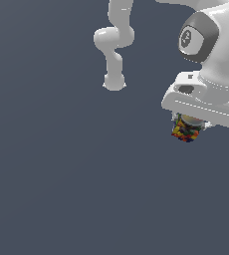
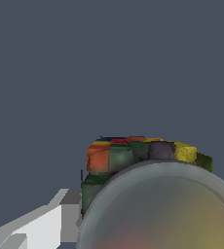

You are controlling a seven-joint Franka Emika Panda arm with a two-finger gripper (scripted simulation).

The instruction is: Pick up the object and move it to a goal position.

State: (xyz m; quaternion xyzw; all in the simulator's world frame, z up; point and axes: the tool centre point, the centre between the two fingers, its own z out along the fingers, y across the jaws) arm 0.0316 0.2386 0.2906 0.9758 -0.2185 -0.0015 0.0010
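Observation:
The object (image 1: pixel 186 130) is a small stubby item with a grey-tan rounded top and a red, yellow, blue and black speckled body. In the exterior view it hangs just under my white hand, toward the exterior view's right. My gripper (image 1: pixel 187 127) is shut on it, and the hand hides most of the fingers. In the wrist view the object (image 2: pixel 143 155) fills the near field, with its blurred grey dome in front and its coloured blocks behind. One white finger (image 2: pixel 65 216) presses against its side. The other finger is out of view.
My arm's base (image 1: pixel 114 82) stands farther back, left of the hand in the exterior view. The arm's links (image 1: pixel 198 37) arch over the hand. A plain dark grey floor (image 1: pixel 61 189) lies all around. No goal marker shows.

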